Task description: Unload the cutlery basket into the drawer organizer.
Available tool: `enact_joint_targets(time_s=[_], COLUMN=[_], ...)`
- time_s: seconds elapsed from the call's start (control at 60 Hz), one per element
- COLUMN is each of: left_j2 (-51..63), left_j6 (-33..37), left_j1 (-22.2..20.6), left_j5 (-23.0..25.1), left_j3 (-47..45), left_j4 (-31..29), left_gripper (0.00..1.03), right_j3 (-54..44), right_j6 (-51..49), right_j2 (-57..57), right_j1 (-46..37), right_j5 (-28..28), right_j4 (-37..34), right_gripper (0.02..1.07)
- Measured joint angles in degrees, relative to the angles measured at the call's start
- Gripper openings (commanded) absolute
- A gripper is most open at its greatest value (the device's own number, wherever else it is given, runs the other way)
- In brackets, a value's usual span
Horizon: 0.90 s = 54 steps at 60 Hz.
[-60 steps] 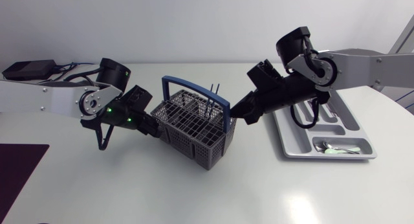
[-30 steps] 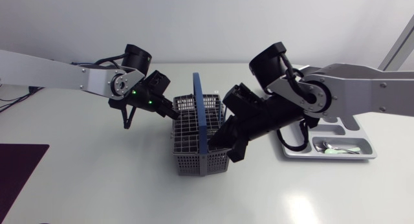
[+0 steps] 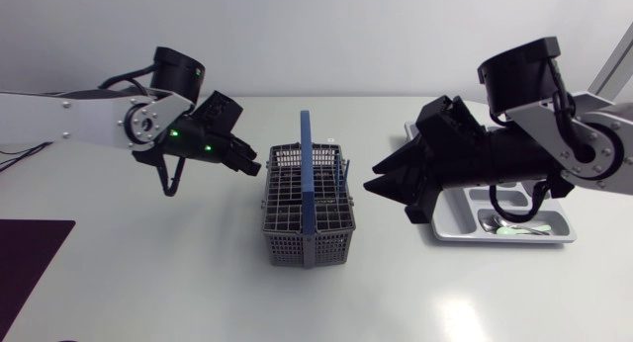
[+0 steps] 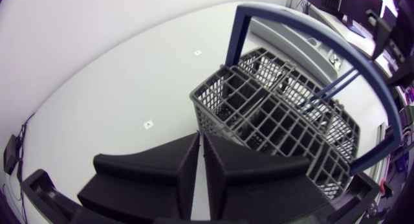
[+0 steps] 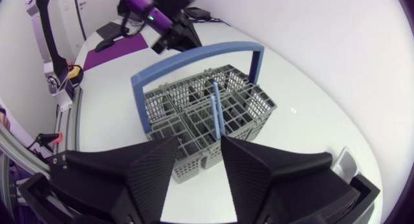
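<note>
The thin blue utensil point(image 5: 217, 111) standing in the basket point(image 5: 249, 98) looks light and slick; I'd pinch its upright shaft. My right gripper point(image 5: 197, 169) is spread, my left gripper point(image 4: 199, 162) pressed together.

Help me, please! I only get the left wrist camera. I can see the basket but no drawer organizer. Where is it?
Observer: The head view shows the drawer organizer on the table, on the other side of the cutlery basket from your left gripper.
Operator: Is anything inside it?
Observer: Yes, at least one spoon lies in the crosswise compartment at its near end.
Operator: What's my other hand doing?
Observer: The right gripper is open and empty. It sits between the basket and the organizer, pointing at the basket.
</note>
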Motion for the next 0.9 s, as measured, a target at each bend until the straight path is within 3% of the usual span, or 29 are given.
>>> enact_joint_targets(time_s=[0.45, 0.683, 0.9], left_j2=[-21.8, -25.6, -27.6], left_j6=[0.0, 0.0, 0.0], left_j1=[-5.6, -8.5, -9.7], left_j5=[1.3, 1.5, 1.5], left_j3=[-10.3, -12.6, -14.6], left_j4=[-2.2, -2.2, -2.2], left_gripper=[0.1, 0.1, 0.1], right_j3=[-5.1, -4.5, -1.2], right_j6=[-2.8, -2.8, -2.7], right_j2=[6.0, 11.3, 13.3], right_j1=[1.6, 5.4, 6.1], right_j5=[4.3, 8.2, 9.5], right_j4=[14.7, 16.5, 17.4], right_gripper=[0.7, 0.47, 0.46])
